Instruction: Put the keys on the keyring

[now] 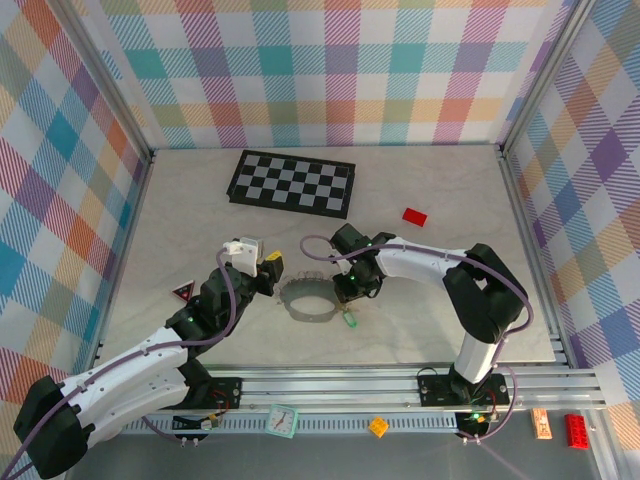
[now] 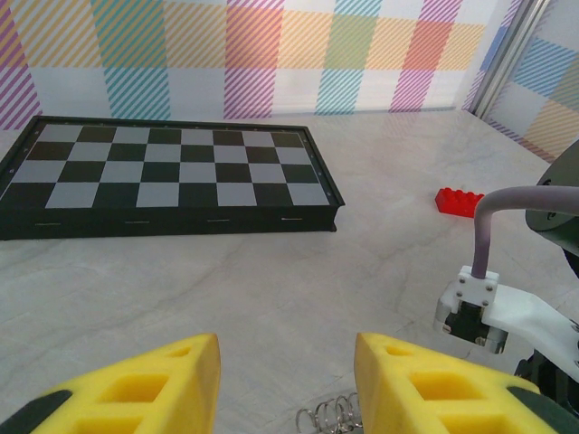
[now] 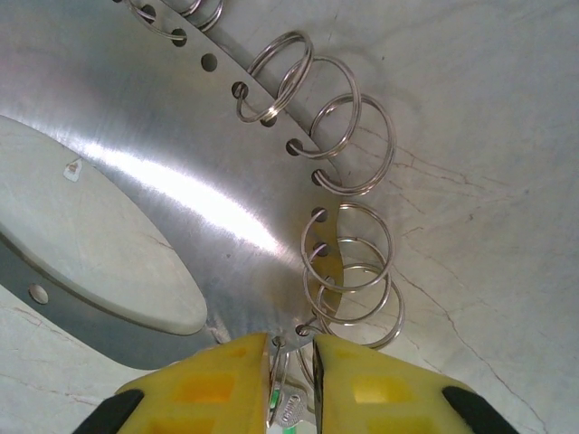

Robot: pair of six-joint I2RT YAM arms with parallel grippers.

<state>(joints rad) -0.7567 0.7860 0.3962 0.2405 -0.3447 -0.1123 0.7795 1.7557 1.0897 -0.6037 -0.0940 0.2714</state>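
The keyring (image 1: 300, 312) is a grey metal band lying flat at mid-table, with several small wire rings along its edge. In the right wrist view its shiny band (image 3: 163, 136) has holes with wire loops (image 3: 348, 145) threaded through them. My right gripper (image 1: 352, 290) points down at the ring's right edge. Its yellow fingers stand nearly together (image 3: 291, 339) with a small wire loop and the green key (image 3: 291, 414) between them. The key's green head (image 1: 349, 321) pokes out below. My left gripper (image 1: 270, 263) hovers at the ring's left, open (image 2: 286, 339) and empty, with wire loops (image 2: 333, 418) beside its right finger.
A black-and-white chequered board (image 1: 292, 183) lies at the back and fills the far ground in the left wrist view (image 2: 163, 172). A red brick (image 1: 414, 216) sits at the back right (image 2: 459, 202). A red-and-black triangle (image 1: 183, 291) lies to the left. Small items rest on the front rail (image 1: 283, 420).
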